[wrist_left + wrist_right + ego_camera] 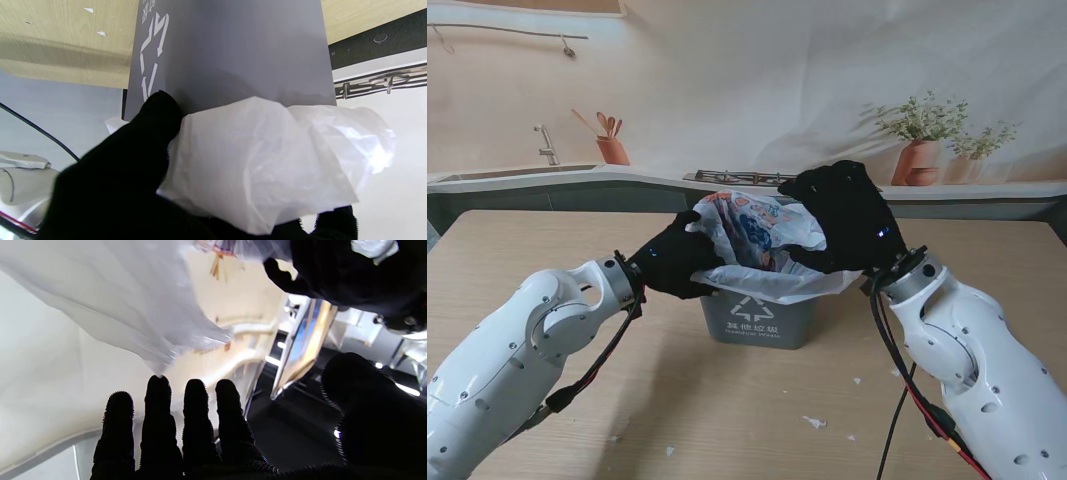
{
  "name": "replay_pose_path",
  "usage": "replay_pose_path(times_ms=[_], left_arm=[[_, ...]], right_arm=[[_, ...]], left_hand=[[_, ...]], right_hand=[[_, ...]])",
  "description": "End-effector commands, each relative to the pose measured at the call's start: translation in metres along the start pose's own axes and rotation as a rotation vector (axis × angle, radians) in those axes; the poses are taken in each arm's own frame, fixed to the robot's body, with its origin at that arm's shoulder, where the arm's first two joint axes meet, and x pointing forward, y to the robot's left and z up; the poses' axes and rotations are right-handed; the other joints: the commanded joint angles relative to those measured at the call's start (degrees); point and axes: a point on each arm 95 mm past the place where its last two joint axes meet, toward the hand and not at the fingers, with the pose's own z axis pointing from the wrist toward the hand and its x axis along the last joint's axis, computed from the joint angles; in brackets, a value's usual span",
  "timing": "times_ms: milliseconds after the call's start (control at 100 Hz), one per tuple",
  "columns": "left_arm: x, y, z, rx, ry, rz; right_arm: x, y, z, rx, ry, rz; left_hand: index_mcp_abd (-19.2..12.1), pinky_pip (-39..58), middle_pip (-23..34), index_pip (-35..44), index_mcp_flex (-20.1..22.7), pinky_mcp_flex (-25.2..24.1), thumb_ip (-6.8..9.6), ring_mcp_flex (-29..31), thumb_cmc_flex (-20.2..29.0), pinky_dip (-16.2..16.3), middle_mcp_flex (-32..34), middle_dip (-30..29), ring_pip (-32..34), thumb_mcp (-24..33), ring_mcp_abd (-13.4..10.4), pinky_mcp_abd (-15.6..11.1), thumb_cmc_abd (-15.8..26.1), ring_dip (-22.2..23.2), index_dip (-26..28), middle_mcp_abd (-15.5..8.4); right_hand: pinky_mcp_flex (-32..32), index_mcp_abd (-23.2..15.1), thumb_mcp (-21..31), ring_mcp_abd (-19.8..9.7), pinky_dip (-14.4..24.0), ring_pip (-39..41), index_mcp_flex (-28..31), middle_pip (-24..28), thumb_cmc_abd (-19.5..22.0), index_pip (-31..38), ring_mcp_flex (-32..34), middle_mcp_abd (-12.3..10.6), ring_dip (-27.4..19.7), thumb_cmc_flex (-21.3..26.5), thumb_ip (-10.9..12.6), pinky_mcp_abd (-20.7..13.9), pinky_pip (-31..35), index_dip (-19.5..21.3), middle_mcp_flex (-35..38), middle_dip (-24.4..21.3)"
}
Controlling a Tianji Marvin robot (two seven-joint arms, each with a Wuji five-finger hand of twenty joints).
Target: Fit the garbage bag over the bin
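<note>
The grey bin (757, 320) stood mid-surface (517, 250), the white garbage bag (762, 240) bunched over its mouth. My left robot hand (677, 262) gripped the bag's left edge against the bin's wall. My right robot hand (842, 215) hovered at the bag's right side, fingers (158, 426) spread and straight, holding nothing.

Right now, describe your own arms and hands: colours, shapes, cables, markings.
Both arms have glossy white, rounded shells with silver rings at the wrists. The left hand and right hand are covered in black fabric gloves, each showing small blue lights. Black cables run along both forearms, with a red one on the right. The fingers look finely textured.
</note>
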Motion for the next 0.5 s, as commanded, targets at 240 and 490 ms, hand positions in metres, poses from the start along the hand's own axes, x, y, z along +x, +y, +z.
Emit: replay_pose_path(times_ms=[240,490], left_arm=[[0.002,0.014,-0.001,-0.058,0.006,-0.001],[0.001,0.014,-0.001,-0.058,0.005,-0.003]], right_arm=[[-0.042,-0.013,0.023,0.207,-0.076,-0.016],[-0.059,-0.03,0.029,0.286,-0.098,-0.043]], left_hand=[[-5.4,7.9,-0.2,3.0,1.8,2.1,-1.7,1.4,1.7,1.1,0.0,0.6,0.8,0.2,-1.2,0.5,1.4,1.2,0.4,-2.4],[-5.4,7.9,-0.2,3.0,1.9,2.1,-1.68,1.4,1.7,1.1,-0.1,0.6,0.8,0.3,-1.2,0.6,1.3,1.3,0.3,-2.4]], right_hand=[[0.7,2.3,-2.9,-0.6,2.2,-6.2,-1.2,-3.3,0.1,-4.4,-3.2,1.2,-3.4,-5.3,2.7,1.6,-14.7,-2.6,-3.6,-1.6],[5.8,1.0,-2.6,0.7,8.4,-1.1,7.1,-0.8,-2.0,-0.6,5.7,1.0,-0.8,-0.9,2.6,3.2,-22.1,-2.7,8.7,0.2]])
